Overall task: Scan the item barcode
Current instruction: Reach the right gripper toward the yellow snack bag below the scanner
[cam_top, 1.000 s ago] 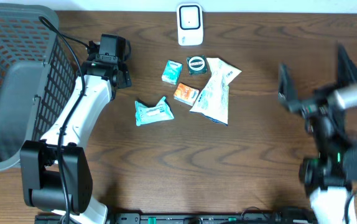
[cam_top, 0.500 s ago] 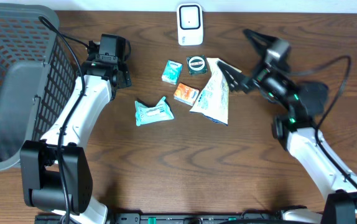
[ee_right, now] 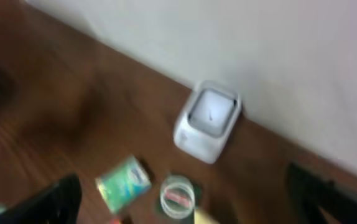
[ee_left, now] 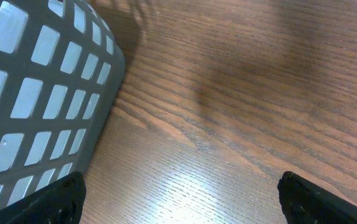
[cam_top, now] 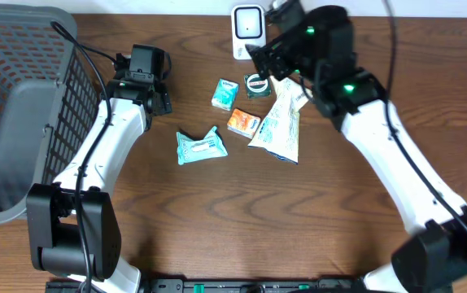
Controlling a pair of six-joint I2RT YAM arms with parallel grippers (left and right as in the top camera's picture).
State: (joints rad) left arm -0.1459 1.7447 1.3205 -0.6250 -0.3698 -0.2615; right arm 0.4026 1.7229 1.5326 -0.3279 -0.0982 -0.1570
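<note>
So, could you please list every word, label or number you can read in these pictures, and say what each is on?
Nothing is legible in any view.
teal box: printing, too small to read.
orange packet: printing, too small to read.
teal pouch: label, too small to read.
white packet: printing, too small to read.
round item: label, blurred.
scanner: no marking visible.

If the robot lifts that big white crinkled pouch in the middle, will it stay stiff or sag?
Probably sags: the white pouch looks like thin creased film, bent where it lies on the table. It seems fairly flat, so likely light for its size. Its smooth wrapper might slip in a grip.
</note>
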